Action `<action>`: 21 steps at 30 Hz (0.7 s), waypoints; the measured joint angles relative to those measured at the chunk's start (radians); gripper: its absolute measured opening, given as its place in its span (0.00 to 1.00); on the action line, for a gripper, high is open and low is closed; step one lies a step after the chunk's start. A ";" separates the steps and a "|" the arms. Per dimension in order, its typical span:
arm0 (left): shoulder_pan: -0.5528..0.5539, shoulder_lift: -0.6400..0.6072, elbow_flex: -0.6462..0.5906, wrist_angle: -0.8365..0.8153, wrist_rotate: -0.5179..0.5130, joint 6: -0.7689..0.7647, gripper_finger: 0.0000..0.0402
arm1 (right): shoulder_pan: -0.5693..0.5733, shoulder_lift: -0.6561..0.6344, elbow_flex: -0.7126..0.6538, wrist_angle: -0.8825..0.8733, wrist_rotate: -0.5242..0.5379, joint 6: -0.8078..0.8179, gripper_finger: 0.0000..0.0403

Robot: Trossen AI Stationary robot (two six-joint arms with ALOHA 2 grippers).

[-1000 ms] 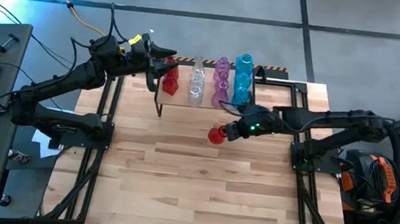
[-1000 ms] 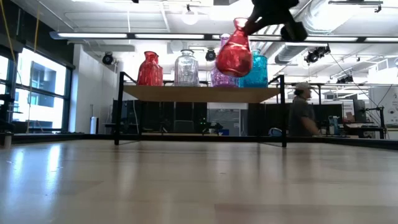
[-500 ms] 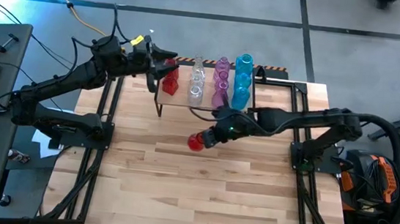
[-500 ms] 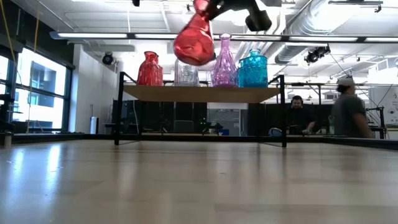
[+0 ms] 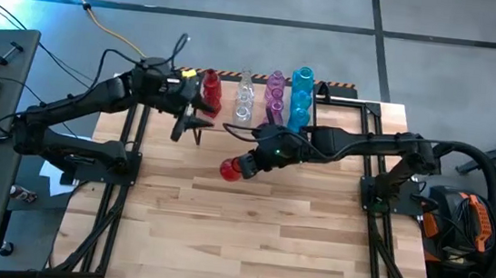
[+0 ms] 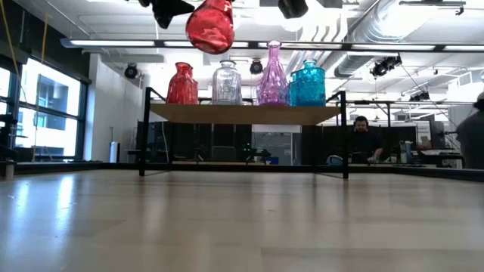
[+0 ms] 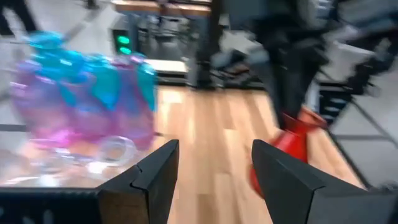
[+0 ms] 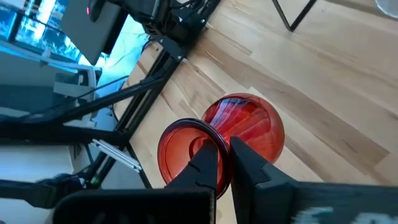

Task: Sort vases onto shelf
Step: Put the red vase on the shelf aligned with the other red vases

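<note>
High view: I hold my right gripper (image 5: 244, 164) out over the table (image 5: 247, 239) in front of the shelf (image 5: 231, 128), its fingers clamped on the rim of a red vase (image 5: 230, 168). The vase hangs clear of the planks. My left gripper (image 5: 187, 122) sits by the shelf's left end, fingers spread and holding nothing.

Low view: I see the red vase (image 6: 210, 26) carried above shelf level, with a dark gripper part just beside it. On the shelf (image 6: 246, 113) stand, from left to right, a red vase on the shelf (image 6: 181, 85), a clear vase (image 6: 226, 83), a pink-purple vase (image 6: 273, 75) and a teal vase (image 6: 306, 85), all upright. A person (image 6: 364, 140) sits in the room beyond.

Right wrist view: my fingers (image 8: 208, 163) pinch the red vase (image 8: 245, 134) at its mouth, one inside the rim and one outside.

Left wrist view: my open fingers (image 7: 152, 180) frame the table, the teal and pink-purple vases to one side and the carried red vase (image 7: 292, 146) to the other.
</note>
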 joint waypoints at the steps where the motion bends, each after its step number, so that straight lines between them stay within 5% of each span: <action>1: -0.008 0.000 -0.010 0.001 0.019 -0.002 0.48 | -0.001 0.000 0.000 -0.001 0.000 0.013 0.00; 21: -0.209 0.011 -0.244 0.339 0.056 -0.161 0.48 | -0.001 0.053 0.000 0.027 0.048 0.141 0.00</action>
